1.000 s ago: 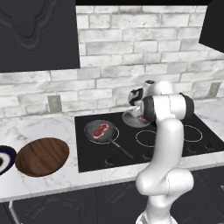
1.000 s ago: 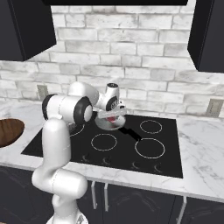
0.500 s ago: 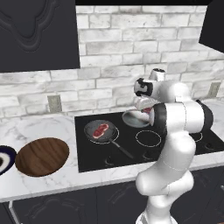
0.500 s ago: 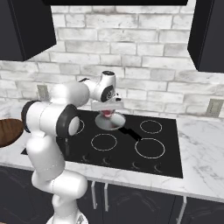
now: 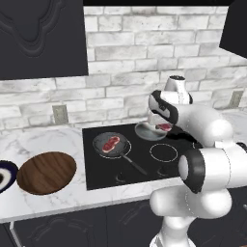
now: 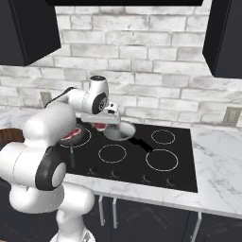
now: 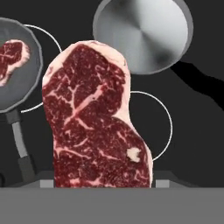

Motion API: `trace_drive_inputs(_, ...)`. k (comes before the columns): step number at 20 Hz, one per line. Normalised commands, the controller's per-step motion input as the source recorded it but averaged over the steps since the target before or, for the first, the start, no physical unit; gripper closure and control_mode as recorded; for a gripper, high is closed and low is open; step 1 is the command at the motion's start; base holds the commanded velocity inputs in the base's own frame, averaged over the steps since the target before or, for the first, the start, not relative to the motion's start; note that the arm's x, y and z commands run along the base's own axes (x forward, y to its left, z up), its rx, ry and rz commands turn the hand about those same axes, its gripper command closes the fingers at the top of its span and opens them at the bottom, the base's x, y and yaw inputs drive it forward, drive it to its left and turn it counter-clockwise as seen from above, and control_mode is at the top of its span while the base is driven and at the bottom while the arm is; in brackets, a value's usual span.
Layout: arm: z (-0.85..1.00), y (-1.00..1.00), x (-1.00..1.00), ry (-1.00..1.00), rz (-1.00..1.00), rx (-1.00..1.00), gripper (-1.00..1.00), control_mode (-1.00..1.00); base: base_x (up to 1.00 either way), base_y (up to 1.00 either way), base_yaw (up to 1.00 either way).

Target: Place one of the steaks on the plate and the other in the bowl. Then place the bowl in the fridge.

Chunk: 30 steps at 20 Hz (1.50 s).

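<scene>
Your gripper [image 7: 103, 183] fingertips are hidden behind the steak [image 7: 94, 118] it's clamped on, beside the silver pan [image 7: 142, 33]; second steak [image 5: 112, 142] in dark skillet [image 5: 112, 144].

Even, soft light fills both base views, bright on the white brick wall [image 5: 144, 62] and the marble countertop [image 5: 58, 202], with no hard glare anywhere. The black cooktop [image 6: 142, 156] stays matte and dark, its rings crisp. The upper cabinets [image 5: 38, 38] read almost solid black, detail barely showing. The robot arm [image 5: 202, 125] carries gentle shading, lighter on top, darker underneath. In the hand view, the empty silver pan [image 7: 142, 35] shows a smooth radial sheen, and its black handle [image 7: 197, 81] runs off to one side. The held steak [image 7: 94, 122] looks sharp, marbling clear. Edges look a little soft and pixelated throughout; no lens distortion shows.
</scene>
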Motion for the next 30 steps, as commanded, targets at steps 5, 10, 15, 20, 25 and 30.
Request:
trace_drive_inputs(5,0.24,0.23,-0.61,0.02,-0.19,0.00,1.00,-1.00,0.00,0.00,0.00)
trace_drive_inputs(10,0.02,0.00,-0.26,0.00,-0.04,0.00,1.00,-1.00,0.00,0.00,0.00)
trace_drive_inputs(15,0.00,0.00,-0.05,0.00,0.00,0.00,1.00,-1.00,0.00,0.00,0.00)
trace_drive_inputs(20,0.00,0.03,-0.27,0.00,0.00,0.00,1.00,-1.00,0.00,0.00,0.00)
trace_drive_inputs(25,0.00,0.00,0.00,0.00,0.00,0.00,1.00,1.00,-0.41,0.31,-0.03)
trace_drive_inputs(30,0.00,0.00,0.00,0.00,0.00,0.00,1.00,1.00,-0.05,0.78,-0.04)
